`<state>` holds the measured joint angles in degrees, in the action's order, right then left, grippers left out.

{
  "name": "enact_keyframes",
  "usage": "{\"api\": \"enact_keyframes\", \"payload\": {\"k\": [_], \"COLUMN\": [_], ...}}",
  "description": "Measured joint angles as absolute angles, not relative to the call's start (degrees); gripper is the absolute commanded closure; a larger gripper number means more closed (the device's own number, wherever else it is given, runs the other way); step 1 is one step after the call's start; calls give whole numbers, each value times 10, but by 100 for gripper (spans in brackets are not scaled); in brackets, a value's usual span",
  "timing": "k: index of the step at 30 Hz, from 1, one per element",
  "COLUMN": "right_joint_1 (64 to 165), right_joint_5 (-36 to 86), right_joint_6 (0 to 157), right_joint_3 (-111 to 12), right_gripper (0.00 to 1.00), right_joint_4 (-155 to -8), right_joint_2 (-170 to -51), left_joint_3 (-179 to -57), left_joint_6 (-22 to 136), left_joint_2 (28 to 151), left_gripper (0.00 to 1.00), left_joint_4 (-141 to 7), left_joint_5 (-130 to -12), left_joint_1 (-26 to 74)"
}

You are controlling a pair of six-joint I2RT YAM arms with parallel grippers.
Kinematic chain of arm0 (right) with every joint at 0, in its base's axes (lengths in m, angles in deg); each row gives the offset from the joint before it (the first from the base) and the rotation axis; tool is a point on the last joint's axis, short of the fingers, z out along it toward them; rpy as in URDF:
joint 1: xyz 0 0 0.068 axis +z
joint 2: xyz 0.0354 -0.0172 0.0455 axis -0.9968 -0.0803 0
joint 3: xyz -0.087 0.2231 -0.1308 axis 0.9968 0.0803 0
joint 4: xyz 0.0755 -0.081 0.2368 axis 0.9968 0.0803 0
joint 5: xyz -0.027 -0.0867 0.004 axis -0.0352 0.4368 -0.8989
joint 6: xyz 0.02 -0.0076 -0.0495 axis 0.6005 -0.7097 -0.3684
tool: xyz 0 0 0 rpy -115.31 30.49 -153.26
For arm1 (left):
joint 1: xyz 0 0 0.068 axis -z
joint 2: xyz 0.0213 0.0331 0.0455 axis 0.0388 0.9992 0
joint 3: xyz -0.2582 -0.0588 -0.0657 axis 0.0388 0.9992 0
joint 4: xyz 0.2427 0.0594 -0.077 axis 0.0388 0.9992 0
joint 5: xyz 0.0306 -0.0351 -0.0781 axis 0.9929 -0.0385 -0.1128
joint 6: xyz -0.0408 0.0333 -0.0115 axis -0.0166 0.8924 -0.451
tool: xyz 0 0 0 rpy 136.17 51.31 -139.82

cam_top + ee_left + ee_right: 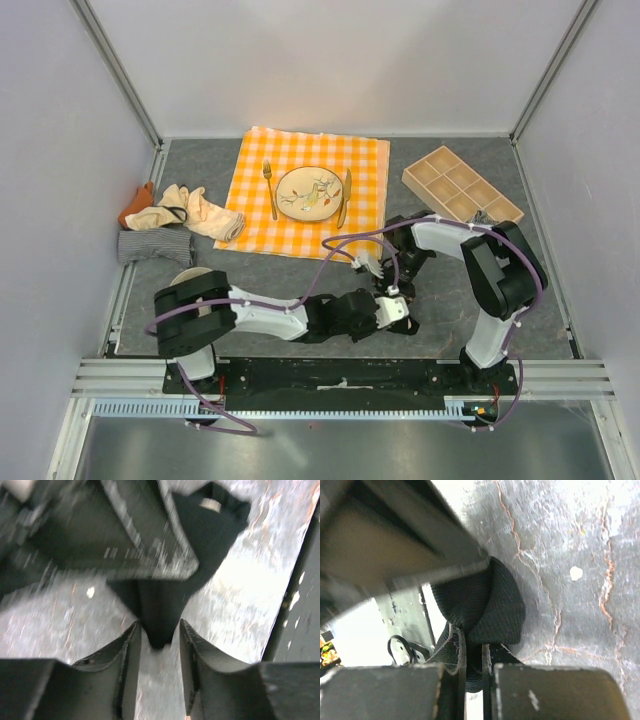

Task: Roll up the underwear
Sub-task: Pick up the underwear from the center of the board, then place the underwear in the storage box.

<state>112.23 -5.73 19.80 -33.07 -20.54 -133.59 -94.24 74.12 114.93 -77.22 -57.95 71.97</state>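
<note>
On the grey bench [250, 280], your black underwear [487, 605] lay toward the front, between the two arms. Your right fingers [454, 650] were clamped on a fold of it; your left fingers [127, 650] stood apart, its tip between them. The other underwear [185, 215], striped, cream and orange, lay heaped at the left wall

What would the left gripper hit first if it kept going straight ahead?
The black underwear: its tip lies between the open fingers of the left gripper, the rest right ahead on the table. A blurred dark part sits over it, depth unclear.
</note>
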Motion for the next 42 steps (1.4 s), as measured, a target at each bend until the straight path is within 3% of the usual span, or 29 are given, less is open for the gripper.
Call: {"api": "enact_keyframes", "payload": {"k": [11, 15, 17, 23, 32, 42], "right_joint_1": [1060, 994, 949, 829, 752, 750], "right_joint_5": [31, 70, 88, 124, 110, 81], "right_joint_6": [158, 123, 98, 69, 76, 31], "right_joint_3": [-393, -485, -541, -735, -882, -889], "right_gripper": [100, 100, 100, 100, 100, 100], "right_joint_4": [-178, -162, -157, -154, -162, -151], "right_joint_2": [-1271, -1245, -1244, -1337, -1525, -1565], "left_joint_3": [-819, -803, -803, -818, -847, -847], "left_joint_6": [671, 631, 622, 616, 619, 623], "left_joint_2": [904, 796, 743, 628, 621, 666], "left_gripper": [50, 46, 35, 35, 35, 37], "left_joint_4": [-710, -663, -636, -558, -491, -473], "left_joint_5": [-564, -582, -593, -591, -571, -571], "left_joint_1": [690, 652, 633, 616, 614, 614]}}
